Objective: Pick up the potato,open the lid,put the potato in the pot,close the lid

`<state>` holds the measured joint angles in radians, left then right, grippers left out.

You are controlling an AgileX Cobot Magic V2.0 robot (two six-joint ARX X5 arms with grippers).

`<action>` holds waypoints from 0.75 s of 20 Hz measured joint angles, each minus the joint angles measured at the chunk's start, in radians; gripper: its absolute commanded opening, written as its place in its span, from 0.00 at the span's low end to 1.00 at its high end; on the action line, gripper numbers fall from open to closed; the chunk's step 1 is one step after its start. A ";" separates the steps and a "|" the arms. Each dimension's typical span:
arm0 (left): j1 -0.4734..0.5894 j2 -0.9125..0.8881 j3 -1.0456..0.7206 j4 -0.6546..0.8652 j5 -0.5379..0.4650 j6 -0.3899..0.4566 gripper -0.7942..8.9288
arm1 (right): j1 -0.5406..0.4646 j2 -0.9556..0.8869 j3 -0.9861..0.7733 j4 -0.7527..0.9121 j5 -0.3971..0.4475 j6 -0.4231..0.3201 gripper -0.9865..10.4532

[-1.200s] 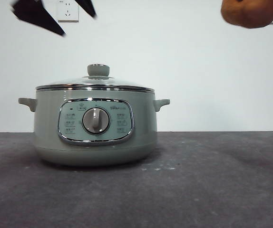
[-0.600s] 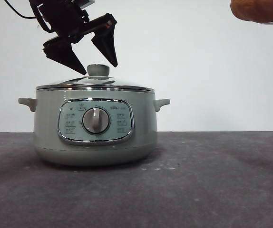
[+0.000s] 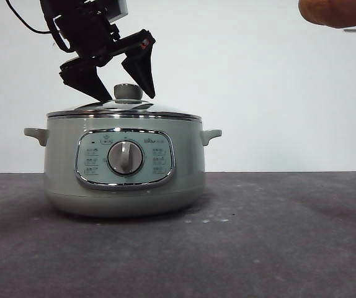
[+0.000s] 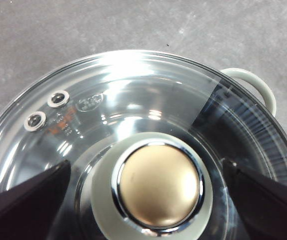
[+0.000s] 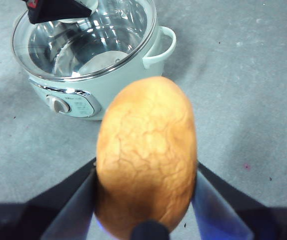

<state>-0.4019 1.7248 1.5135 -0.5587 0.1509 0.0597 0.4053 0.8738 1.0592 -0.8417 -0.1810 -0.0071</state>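
Over the lid (image 3: 123, 110) knob, left gripper (image 3: 123, 90) spread (untouched), right gripper (image 5: 144, 197) clamping potato (image 5: 146, 155).

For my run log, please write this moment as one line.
left gripper: open, astride lid knob | right gripper: holds potato aloft | pot: closed

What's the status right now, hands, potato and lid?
Left hand open, straddling the lid's knob, not gripping. Right hand shut on potato, held high, off to the side of the pot. Lid on pot. Nothing blocking.
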 measured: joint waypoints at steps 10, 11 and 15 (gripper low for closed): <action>-0.003 -0.026 0.004 -0.046 0.001 0.008 0.10 | 0.000 0.000 0.000 0.000 0.005 0.000 0.08; -0.003 -0.026 0.004 -0.046 0.001 0.008 0.07 | 0.000 0.000 0.000 0.000 0.005 0.000 0.08; -0.003 -0.033 0.003 -0.048 0.001 0.007 0.07 | 0.000 0.000 0.000 0.000 0.005 0.000 0.08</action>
<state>-0.4046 1.6917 1.5166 -0.6064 0.1516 0.0669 0.4053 0.8742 1.0592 -0.8417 -0.1757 -0.0071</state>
